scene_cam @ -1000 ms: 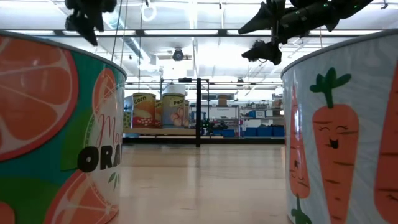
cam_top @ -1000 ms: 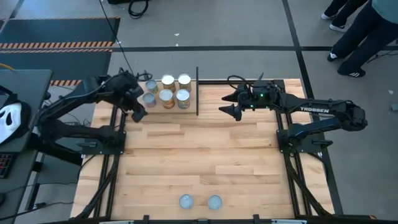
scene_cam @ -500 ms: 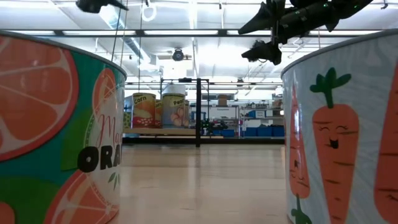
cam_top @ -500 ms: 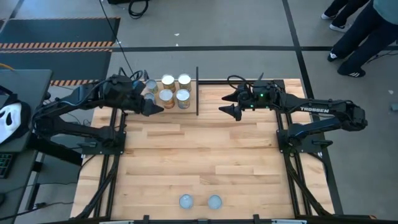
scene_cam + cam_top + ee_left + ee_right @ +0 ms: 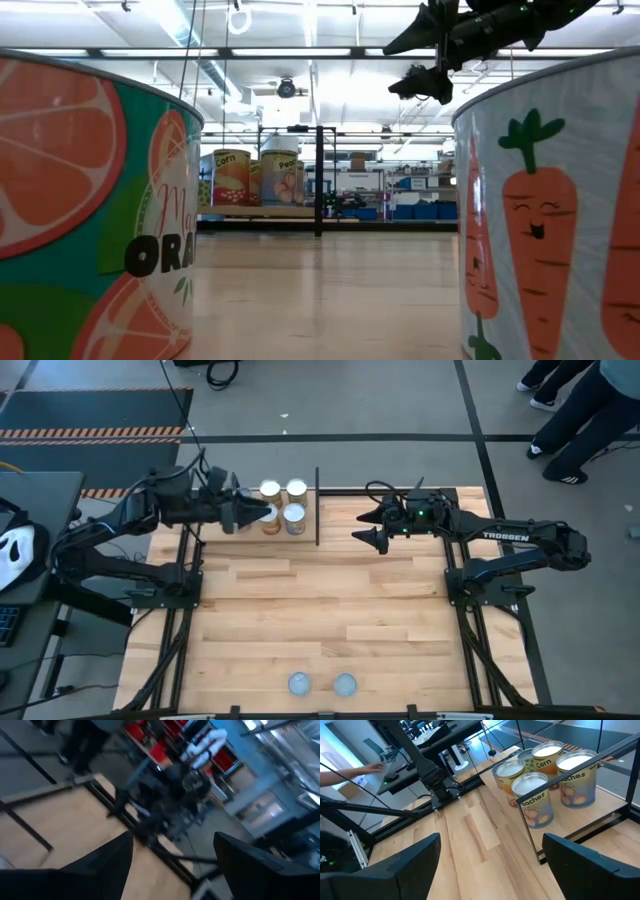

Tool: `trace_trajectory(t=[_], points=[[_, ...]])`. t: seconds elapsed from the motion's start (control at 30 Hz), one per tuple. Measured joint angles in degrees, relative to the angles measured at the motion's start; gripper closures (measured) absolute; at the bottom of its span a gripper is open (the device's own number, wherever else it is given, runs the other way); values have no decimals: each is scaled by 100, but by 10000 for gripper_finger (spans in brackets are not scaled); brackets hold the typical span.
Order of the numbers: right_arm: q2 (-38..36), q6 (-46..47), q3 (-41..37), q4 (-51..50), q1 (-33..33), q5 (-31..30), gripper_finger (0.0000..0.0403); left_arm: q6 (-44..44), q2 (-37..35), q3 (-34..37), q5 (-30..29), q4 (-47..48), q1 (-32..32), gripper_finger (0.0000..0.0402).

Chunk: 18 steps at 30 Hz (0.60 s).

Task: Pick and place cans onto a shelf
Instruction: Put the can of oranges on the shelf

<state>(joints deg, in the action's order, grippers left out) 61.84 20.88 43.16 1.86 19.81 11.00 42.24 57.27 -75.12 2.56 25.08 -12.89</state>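
Several cans [image 5: 283, 503] stand upright in a cluster on the light-wood shelf [image 5: 602, 817] at the table's far edge, beside its black upright post [image 5: 317, 510]; they also show in the right wrist view [image 5: 535, 795] and far off in the low view [image 5: 250, 178]. Two more cans [image 5: 322, 683] stand at the near edge; in the low view they loom large, an orange-printed can [image 5: 90, 200] and a carrot-printed can [image 5: 550, 210]. My left gripper [image 5: 258, 515] hovers above the cluster's left part, pointing right, open and empty [image 5: 172, 870]. My right gripper [image 5: 362, 532] hangs open and empty right of the post [image 5: 490, 865].
Bare wooden tabletop [image 5: 320, 610] lies between the shelf and the two near cans. Both arms' bases stand at the table's left and right edges. A person's legs [image 5: 575, 410] show on the floor beyond the far right corner.
My left gripper has risen from beside the shelf's left end and tipped from pointing down to pointing level toward the table's right, moving toward the far edge over the cans. It has left the low view. The cans have stayed in place.
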Motion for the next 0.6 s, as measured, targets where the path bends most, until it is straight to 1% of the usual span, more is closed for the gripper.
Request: trace_trajectory(t=[0.1, 0.17, 0.23, 0.27, 0.33, 0.43, 0.53, 0.6], points=[[0, 0, 0, 1, 0, 0, 46, 248, -45, -1, 442, 226, 1, 120], [0, 0, 0, 1, 0, 0, 46, 315, -60, 1, 807, 549, 1, 120], [0, 0, 0, 1, 0, 0, 46, 241, -64, 1, 1099, 909, 1, 120], [0, 0, 0, 1, 0, 0, 46, 187, -66, 1, 1152, 1041, 3, 120], [0, 0, 0, 1, 0, 0, 46, 44, -66, 1, 1135, 1261, 3, 120], [0, 0, 0, 1, 0, 0, 46, -135, -67, 1, 1020, 1304, -13, 120], [0, 0, 0, 1, -2, 0, 46, 45, -68, 1, 892, 1463, -55, 120], [2, 0, 0, 1, 0, 0, 46, 141, -81, 1, 718, 1739, -54, 120]])
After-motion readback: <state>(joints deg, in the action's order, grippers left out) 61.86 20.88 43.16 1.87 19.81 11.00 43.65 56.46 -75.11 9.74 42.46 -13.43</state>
